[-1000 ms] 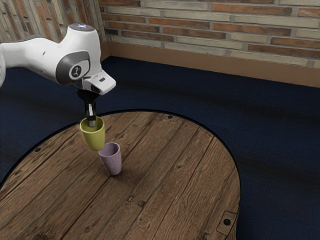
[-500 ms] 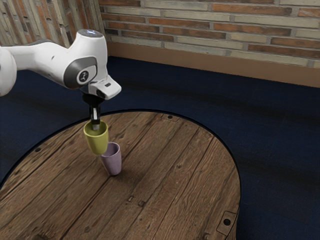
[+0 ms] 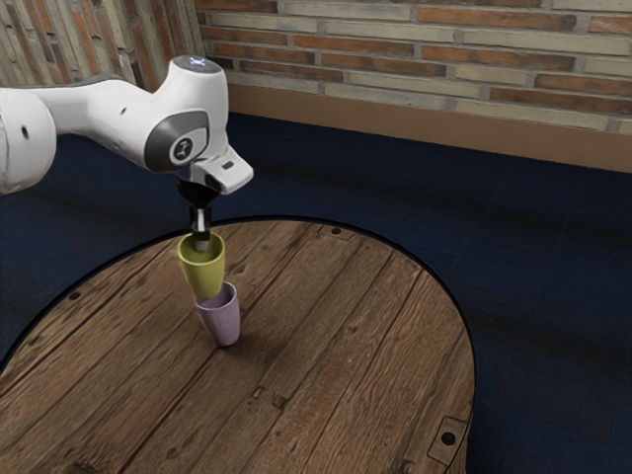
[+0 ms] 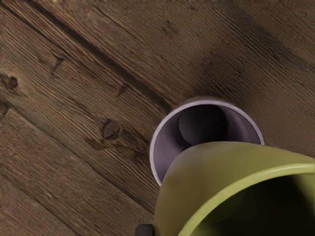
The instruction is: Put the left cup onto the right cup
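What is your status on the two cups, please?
Hand shut on yellow cup, held upright. It hangs partly over purple cup, not seated. Nothing in the way.

Only the purple cup (image 3: 223, 318), just under the yellow cup (image 3: 202, 267), interrupts the open wooden tabletop (image 3: 346, 375).

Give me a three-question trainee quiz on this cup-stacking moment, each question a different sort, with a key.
1. True or false: the black two-finger gripper holds the olive-green plastic cup by its rim.
2. The pale purple plastic cup on the round wooden table is: A) upright, B) on its side, C) upside down.
3. Fill in: of the two cups, the ___ one is higher.
Key: 1 true; 2 A; 3 olive-green.
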Controlling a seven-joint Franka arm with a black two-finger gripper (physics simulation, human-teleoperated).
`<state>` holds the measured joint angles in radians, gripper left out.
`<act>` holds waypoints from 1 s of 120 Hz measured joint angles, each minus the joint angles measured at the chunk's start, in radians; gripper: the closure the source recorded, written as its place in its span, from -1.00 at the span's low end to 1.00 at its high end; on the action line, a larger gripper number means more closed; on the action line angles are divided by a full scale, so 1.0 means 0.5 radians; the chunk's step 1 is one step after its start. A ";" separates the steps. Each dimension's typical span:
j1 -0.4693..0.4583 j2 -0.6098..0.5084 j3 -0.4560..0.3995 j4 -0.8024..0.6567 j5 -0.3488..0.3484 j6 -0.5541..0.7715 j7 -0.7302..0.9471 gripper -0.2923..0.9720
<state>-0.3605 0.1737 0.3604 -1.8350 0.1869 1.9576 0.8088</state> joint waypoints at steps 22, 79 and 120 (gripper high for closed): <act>-0.017 0.077 0.000 0.030 -0.008 0.001 0.010 0.70; 0.020 0.223 0.000 0.031 -0.076 0.036 0.032 0.36; 0.033 0.176 0.000 0.031 -0.096 0.016 0.064 -0.35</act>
<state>-0.3441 0.2618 0.3604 -1.8197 0.1388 1.9658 0.8406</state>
